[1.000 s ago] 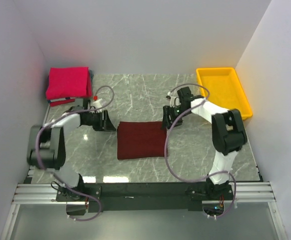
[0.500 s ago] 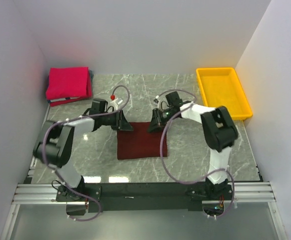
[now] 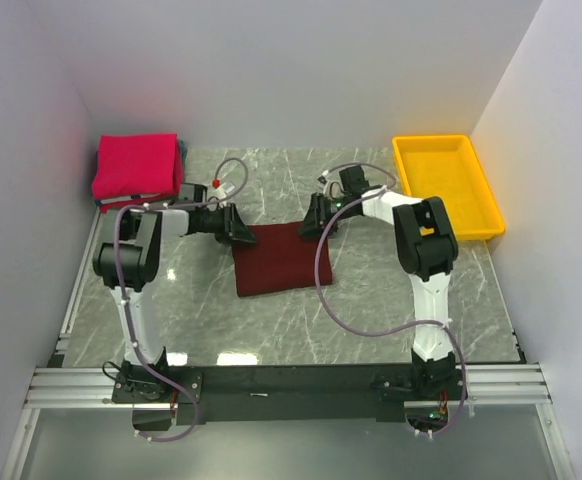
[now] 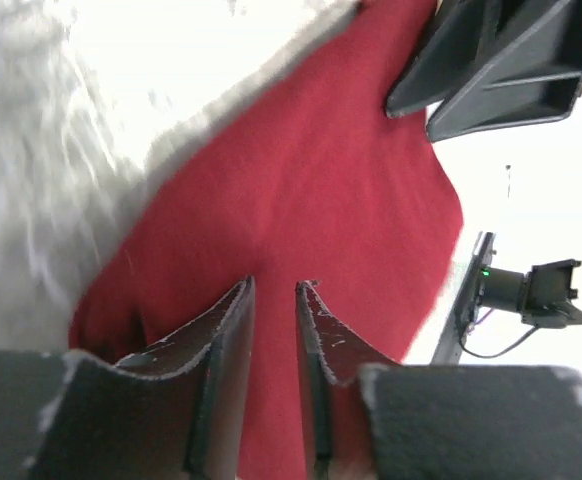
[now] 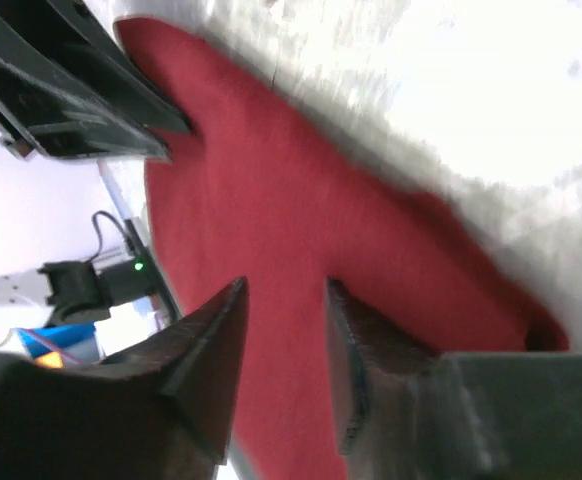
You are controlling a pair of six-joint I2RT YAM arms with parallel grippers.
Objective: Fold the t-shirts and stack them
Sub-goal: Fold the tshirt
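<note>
The dark maroon t-shirt [image 3: 279, 262] lies folded into a rectangle mid-table. My left gripper [image 3: 241, 232] is at its far left corner and my right gripper [image 3: 311, 222] at its far right corner. In the left wrist view the gripper [image 4: 274, 285] is closed to a narrow gap on the maroon cloth [image 4: 321, 170]. In the right wrist view the gripper [image 5: 284, 283] is part open over the same cloth [image 5: 301, 190] with a somewhat wider gap. The pinkish-red t-shirt [image 3: 136, 165] lies folded at the far left corner.
A yellow plastic tray [image 3: 431, 139] stands at the far right by the wall. A dark item shows under the pinkish-red shirt [image 3: 121, 204]. White walls close in the table on three sides. Each wrist view shows the other gripper across the cloth, as in the left wrist view [image 4: 501, 60].
Both grippers moved in from beside the maroon shirt onto its far corners. The shirt has since slid toward the far side with them.
</note>
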